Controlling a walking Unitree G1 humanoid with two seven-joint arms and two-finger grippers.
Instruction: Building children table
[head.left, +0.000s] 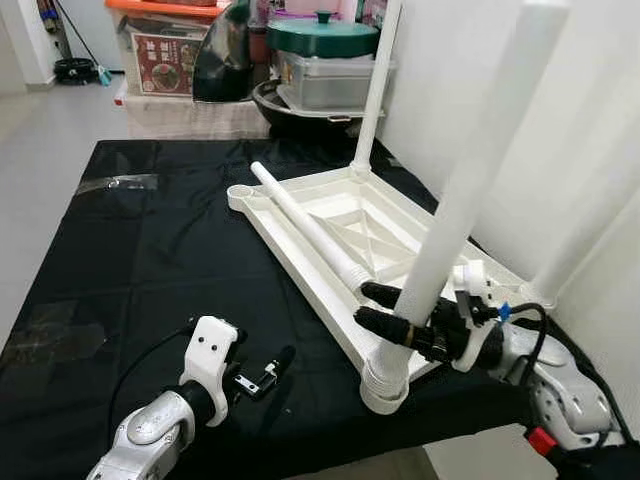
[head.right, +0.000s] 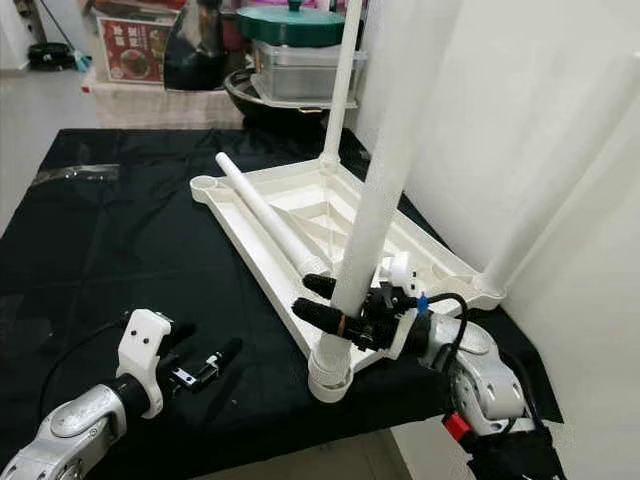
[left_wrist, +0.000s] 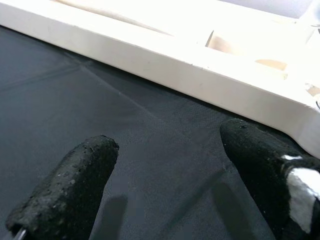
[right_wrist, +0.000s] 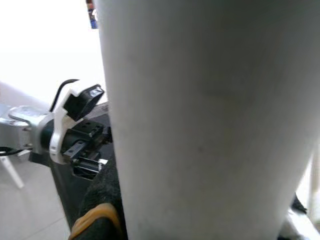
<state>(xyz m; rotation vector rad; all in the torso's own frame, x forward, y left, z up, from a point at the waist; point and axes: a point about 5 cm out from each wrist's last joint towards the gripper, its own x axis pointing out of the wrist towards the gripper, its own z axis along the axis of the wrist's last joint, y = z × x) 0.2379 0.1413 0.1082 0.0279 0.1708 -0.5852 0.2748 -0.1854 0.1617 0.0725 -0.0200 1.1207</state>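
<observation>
R gripper (head.left: 385, 308) clamps table leg (head.left: 450, 210), top cut off

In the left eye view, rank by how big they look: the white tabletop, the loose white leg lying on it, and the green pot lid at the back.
1. White tabletop, upside down on the black cloth.
2. Loose leg.
3. Green pot lid.

The lid sits farther from the camera, so its true size against the leg is unsure.
</observation>
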